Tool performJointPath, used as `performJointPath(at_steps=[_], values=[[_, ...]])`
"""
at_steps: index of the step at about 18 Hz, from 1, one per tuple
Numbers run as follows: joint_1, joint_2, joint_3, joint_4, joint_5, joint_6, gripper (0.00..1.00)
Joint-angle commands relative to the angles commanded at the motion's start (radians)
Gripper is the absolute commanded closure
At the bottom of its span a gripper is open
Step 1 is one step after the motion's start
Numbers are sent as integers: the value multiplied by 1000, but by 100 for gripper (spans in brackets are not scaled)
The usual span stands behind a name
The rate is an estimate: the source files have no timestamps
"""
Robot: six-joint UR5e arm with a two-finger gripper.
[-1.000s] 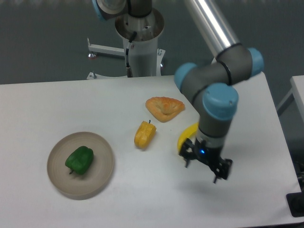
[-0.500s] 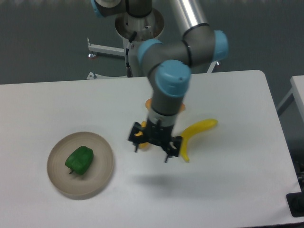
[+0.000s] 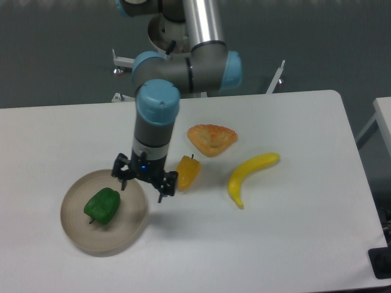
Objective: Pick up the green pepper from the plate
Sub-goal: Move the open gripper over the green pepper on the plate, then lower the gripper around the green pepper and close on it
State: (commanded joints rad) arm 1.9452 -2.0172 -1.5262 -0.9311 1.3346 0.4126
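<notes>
A white table (image 3: 256,244) fills most of the frame, running from the left edge to the right. The arm (image 3: 183,67) drops in from the top centre, bends at blue-capped joints and points its wrist straight down over the left-centre of the table.

In the lower left sits the plate (image 3: 131,229), round and beige-grey with a low rim. The green pepper (image 3: 102,206) lies near its middle, glossy and lumpy, with bare plate all round it.

The banana (image 3: 249,174) lies right of centre, curving from upper right to lower left. A flat orange pastry-like piece (image 3: 211,138) rests above centre, near the yellow-orange pepper (image 3: 186,173), which lies just right of the wrist.

The gripper (image 3: 143,187) hangs over the upper right edge of the plate, its two dark fingers spread apart with nothing between them. One fingertip is over the plate's rim, the other over the table beside the yellow-orange pepper. It touches neither pepper; the green pepper lies down and left of it.
</notes>
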Motion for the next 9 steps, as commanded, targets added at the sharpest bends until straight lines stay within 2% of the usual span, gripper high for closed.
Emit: performJointPath(at_steps=[9], values=[[-51,-32,-22,14,6,2,0]])
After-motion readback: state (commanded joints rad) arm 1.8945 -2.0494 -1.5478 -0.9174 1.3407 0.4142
